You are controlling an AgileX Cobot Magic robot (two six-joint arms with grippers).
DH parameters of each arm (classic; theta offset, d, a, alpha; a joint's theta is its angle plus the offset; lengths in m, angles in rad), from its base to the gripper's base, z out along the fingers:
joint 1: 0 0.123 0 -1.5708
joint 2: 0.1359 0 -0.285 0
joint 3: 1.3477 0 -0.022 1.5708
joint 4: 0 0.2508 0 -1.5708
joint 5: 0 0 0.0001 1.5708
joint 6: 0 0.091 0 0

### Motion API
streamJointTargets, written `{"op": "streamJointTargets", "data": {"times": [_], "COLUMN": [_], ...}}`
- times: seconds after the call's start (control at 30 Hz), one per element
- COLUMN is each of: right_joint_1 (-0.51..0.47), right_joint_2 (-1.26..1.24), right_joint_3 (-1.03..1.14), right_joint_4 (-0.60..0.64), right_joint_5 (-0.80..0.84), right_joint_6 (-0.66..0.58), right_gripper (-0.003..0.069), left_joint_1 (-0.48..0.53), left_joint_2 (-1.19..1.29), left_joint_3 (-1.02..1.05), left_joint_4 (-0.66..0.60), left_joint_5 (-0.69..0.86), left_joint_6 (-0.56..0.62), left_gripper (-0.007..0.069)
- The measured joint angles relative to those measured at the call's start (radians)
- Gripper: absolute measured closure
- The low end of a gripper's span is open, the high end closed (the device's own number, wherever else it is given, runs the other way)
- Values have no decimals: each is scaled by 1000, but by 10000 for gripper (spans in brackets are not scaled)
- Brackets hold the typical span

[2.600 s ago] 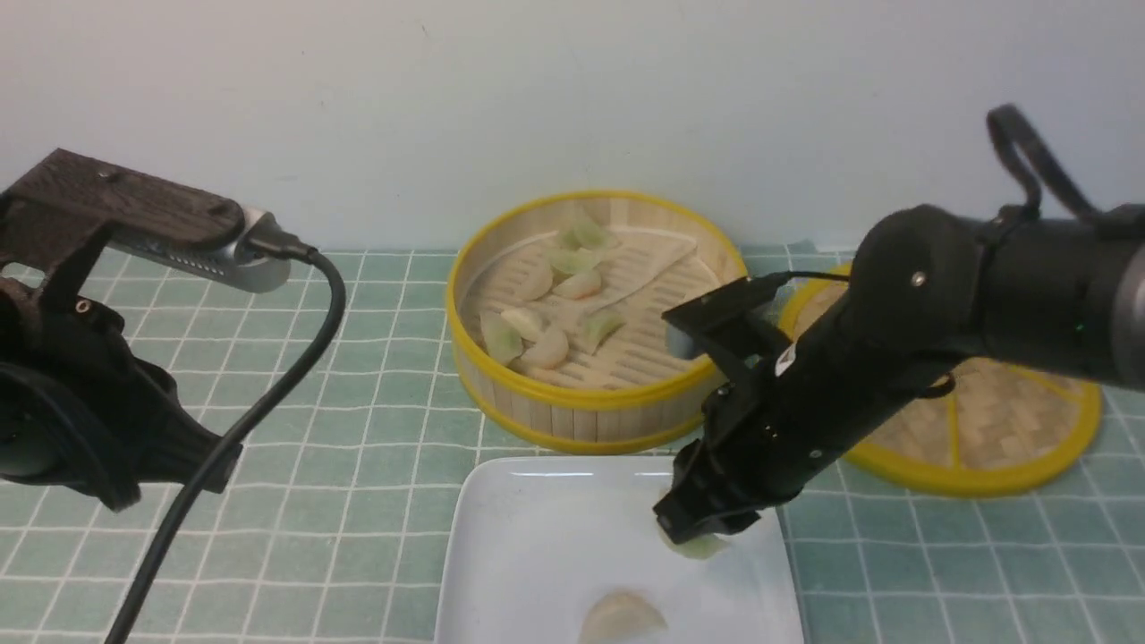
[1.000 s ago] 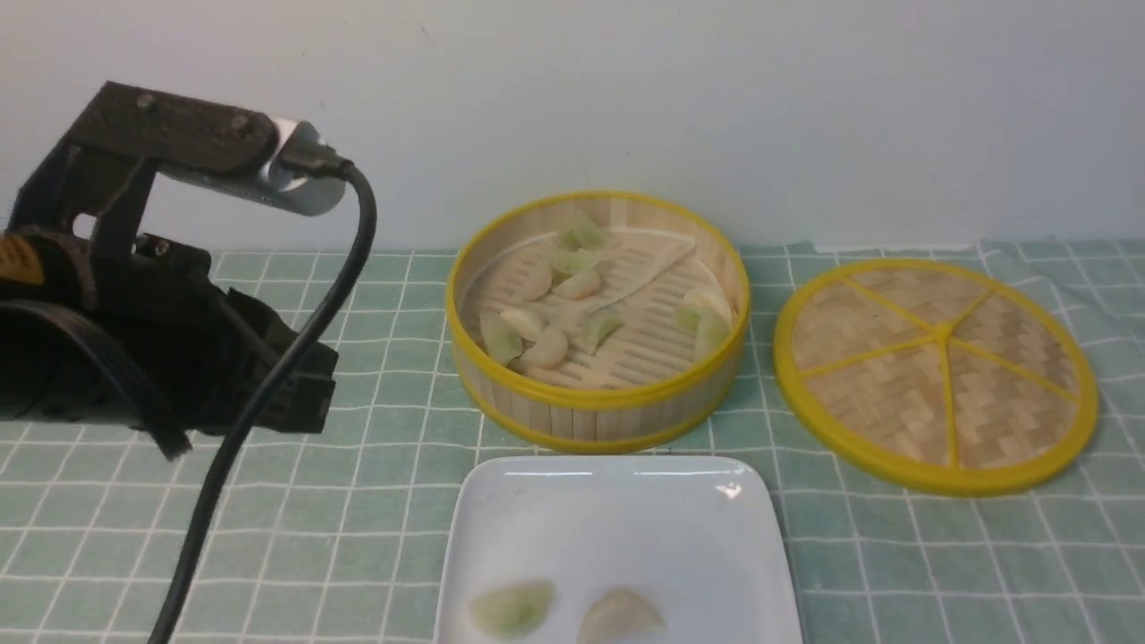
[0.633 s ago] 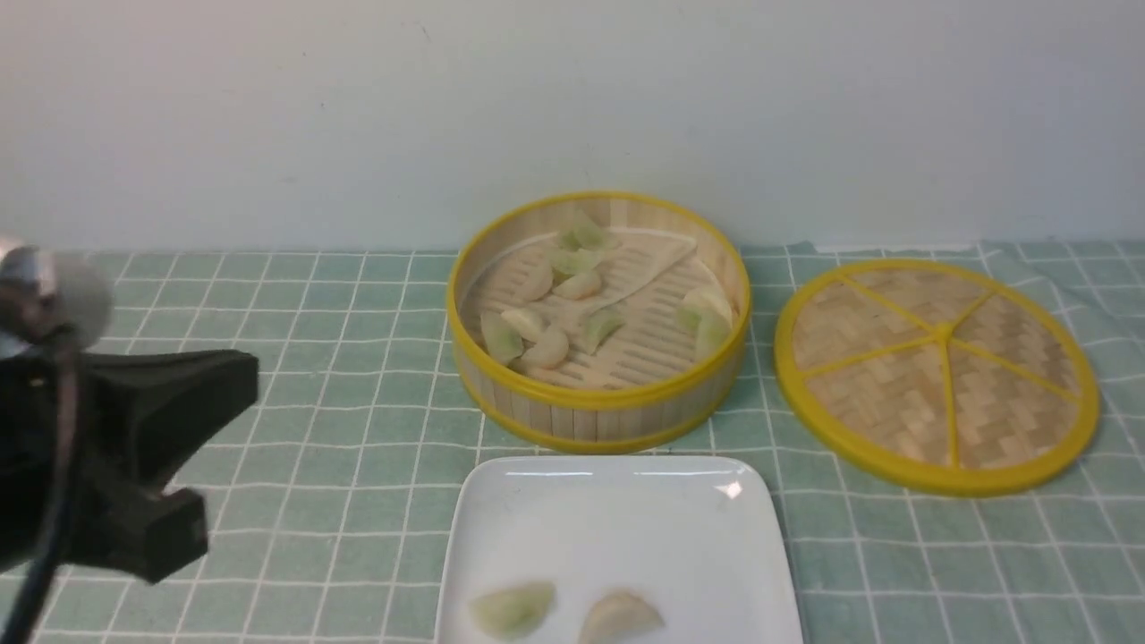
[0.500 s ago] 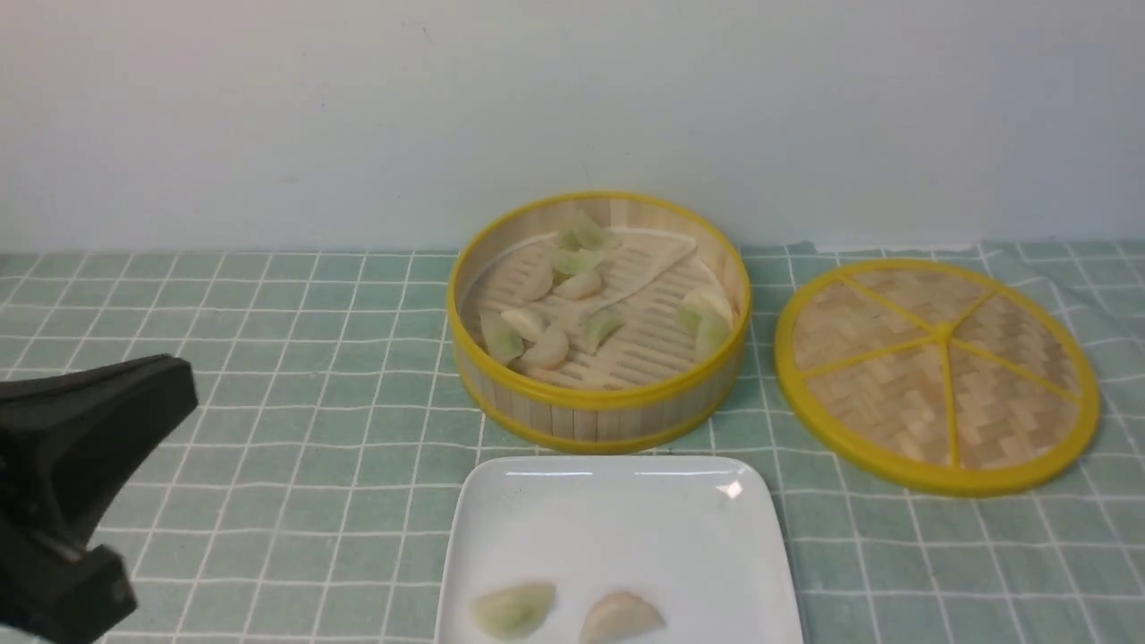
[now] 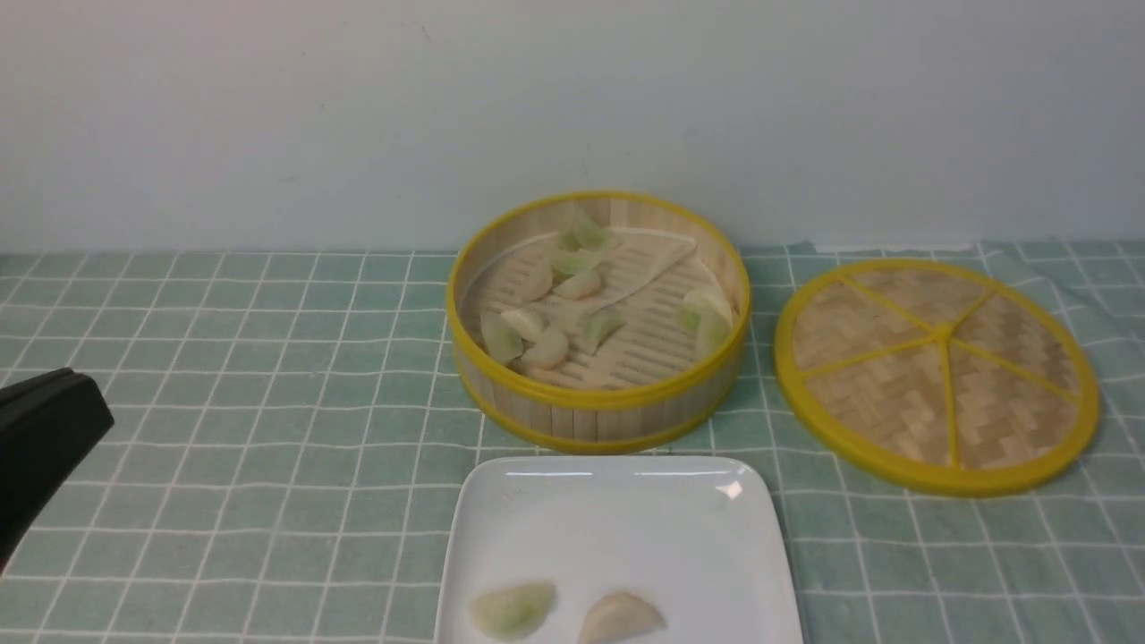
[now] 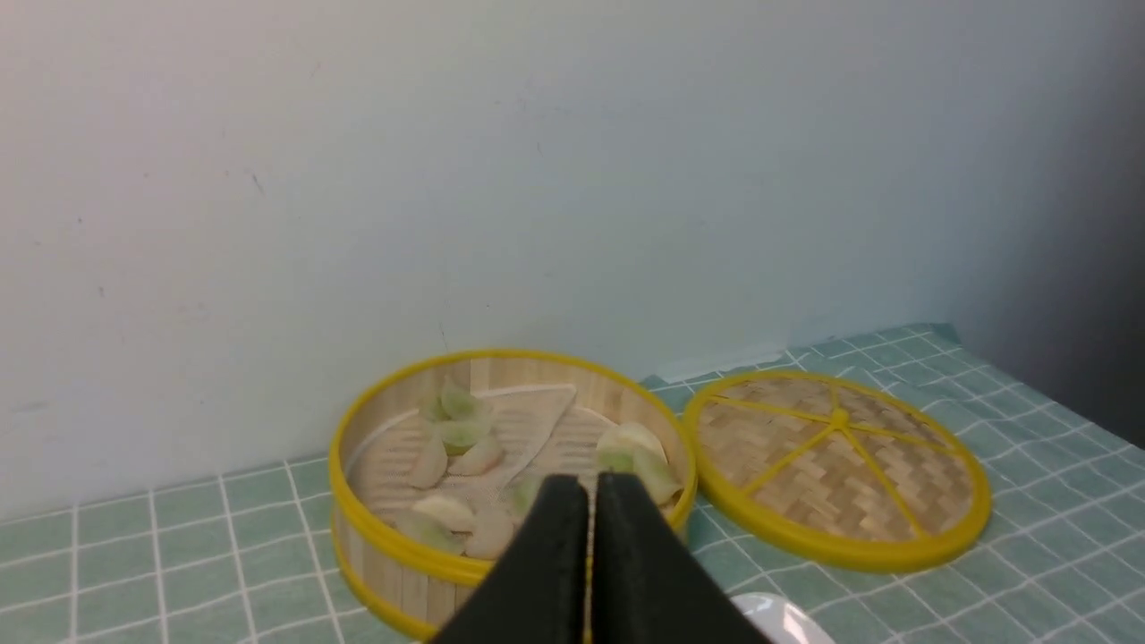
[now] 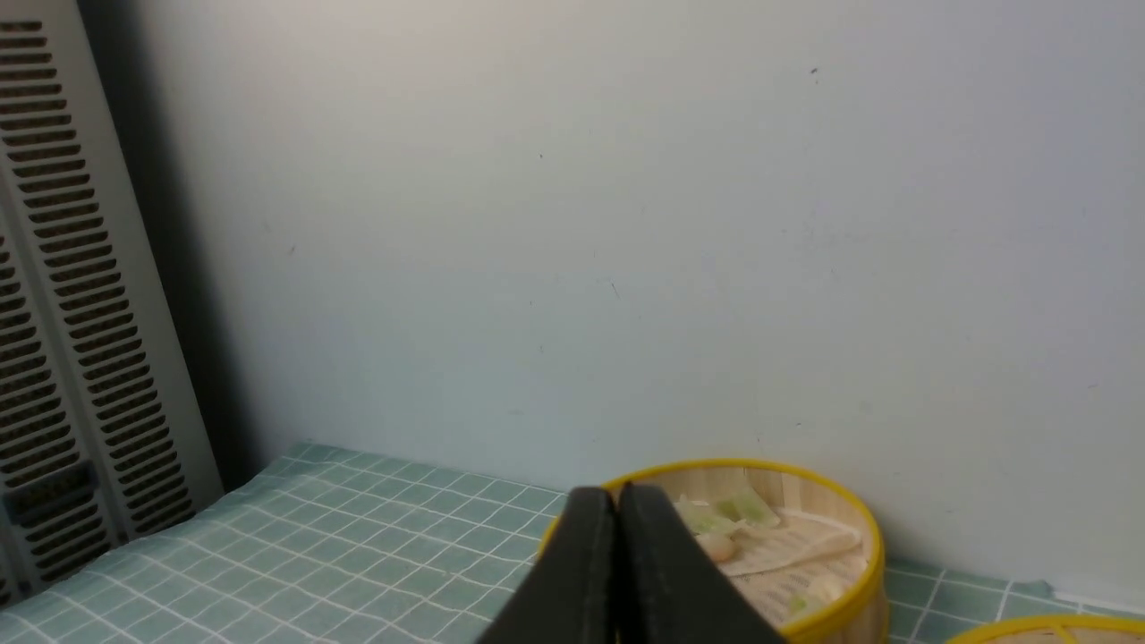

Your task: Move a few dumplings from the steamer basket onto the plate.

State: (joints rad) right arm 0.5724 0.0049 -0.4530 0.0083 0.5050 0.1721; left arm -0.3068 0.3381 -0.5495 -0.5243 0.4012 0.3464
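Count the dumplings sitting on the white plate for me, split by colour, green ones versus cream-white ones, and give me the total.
On the plate:
Pale green dumpling: 1
Cream-white dumpling: 1
Total: 2

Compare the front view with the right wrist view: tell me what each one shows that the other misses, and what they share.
Front only: the glossy white square plate, carrying one pale green crescent dumpling and one cream-white crescent dumpling. Right wrist only: the black right gripper, jaws shut and empty, and a grey slotted panel. Both: the round bamboo steamer basket with yellow rims, dumplings inside, on green checked cloth. The flat woven lid is whole in front, just a yellow edge at the wrist.
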Motion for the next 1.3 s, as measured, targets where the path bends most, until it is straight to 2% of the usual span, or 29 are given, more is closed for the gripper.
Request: {"op": "streamJointTargets", "data": {"times": [0.2,0.3,0.33,0.57,0.67,0.8,1.3], "right_joint_1": [0,0,0,0,0,0,0], "right_joint_2": [0,0,0,0,0,0,0], "right_joint_3": [0,0,0,0,0,0,0], "right_joint_4": [0,0,0,0,0,1,1], "right_joint_5": [1,1,1,1,1,3,9], "right_joint_6": [0,0,0,0,0,0,0], "right_gripper": [673,673,673,673,673,673,673], "left_joint_1": [0,8,30,195,220,221,222], "left_joint_2": [0,-14,-43,-244,-332,-349,-349], "left_joint_3": [18,69,131,433,549,577,578], "left_joint_4": [24,83,140,302,373,436,450], "left_joint_5": [-20,-44,-73,-148,-139,-66,-31], "left_joint_6": [33,39,17,-167,-247,-284,-292], "left_gripper": [631,631,631,631,631,631,631]}}
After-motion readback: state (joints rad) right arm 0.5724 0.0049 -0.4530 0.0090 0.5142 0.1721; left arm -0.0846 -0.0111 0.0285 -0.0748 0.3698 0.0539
